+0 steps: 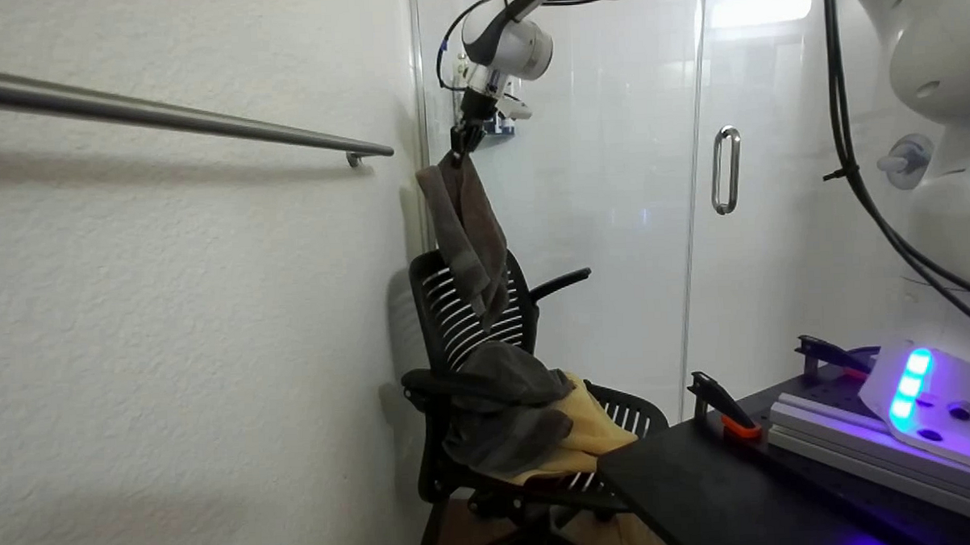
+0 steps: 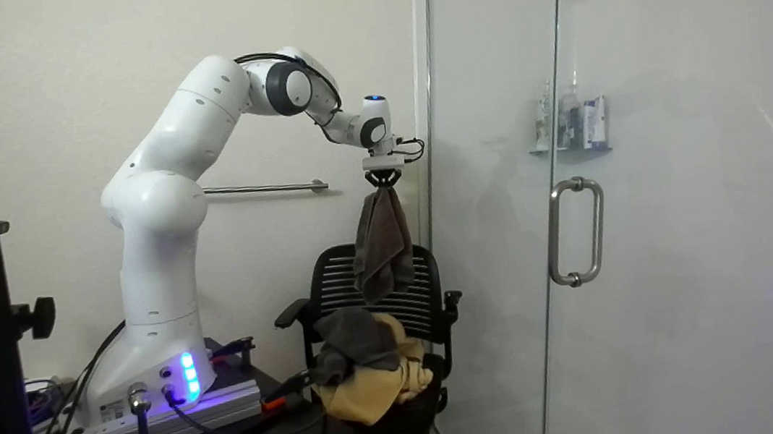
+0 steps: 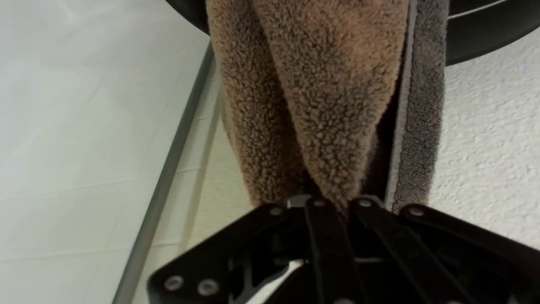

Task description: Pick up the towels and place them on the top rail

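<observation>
My gripper is shut on a brown-grey towel. The towel hangs down from the fingers in front of the chair back, and both also show in the other views: gripper and towel, gripper and towel. In the wrist view a bunched fold is pinched between the fingers. A dark grey towel and a yellow towel lie crumpled on the chair seat below. The metal top rail is fixed to the wall, apart from the towel; it also shows partly behind the arm.
The black chair stands in the corner by the wall, armrests sticking out. A glass shower door with a metal handle stands beside it. A black table carries the robot base and orange-tipped clamps.
</observation>
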`<state>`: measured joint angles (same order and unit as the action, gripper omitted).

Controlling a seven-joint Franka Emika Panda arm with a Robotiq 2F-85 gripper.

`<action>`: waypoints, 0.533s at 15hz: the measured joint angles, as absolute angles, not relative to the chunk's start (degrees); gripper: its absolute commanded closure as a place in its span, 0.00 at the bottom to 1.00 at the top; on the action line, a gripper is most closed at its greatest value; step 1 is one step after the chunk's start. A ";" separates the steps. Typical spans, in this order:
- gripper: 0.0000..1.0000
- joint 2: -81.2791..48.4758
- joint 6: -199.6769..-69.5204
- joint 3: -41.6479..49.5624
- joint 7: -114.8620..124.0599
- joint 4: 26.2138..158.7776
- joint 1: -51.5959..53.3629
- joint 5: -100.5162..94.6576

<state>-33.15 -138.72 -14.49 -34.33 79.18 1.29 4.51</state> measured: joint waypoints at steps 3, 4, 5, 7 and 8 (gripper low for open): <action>0.98 -37.08 -136.67 -17.63 -45.06 79.14 -1.34 7.97; 0.98 -37.42 -135.66 -17.90 -46.82 79.53 -1.50 8.17; 0.98 -37.33 -135.17 -17.66 -46.80 80.07 -1.28 7.93; 0.98 -36.75 -136.60 -15.33 -42.47 80.97 0.54 5.78; 0.98 -36.32 -138.07 -13.79 -39.53 81.58 1.76 4.04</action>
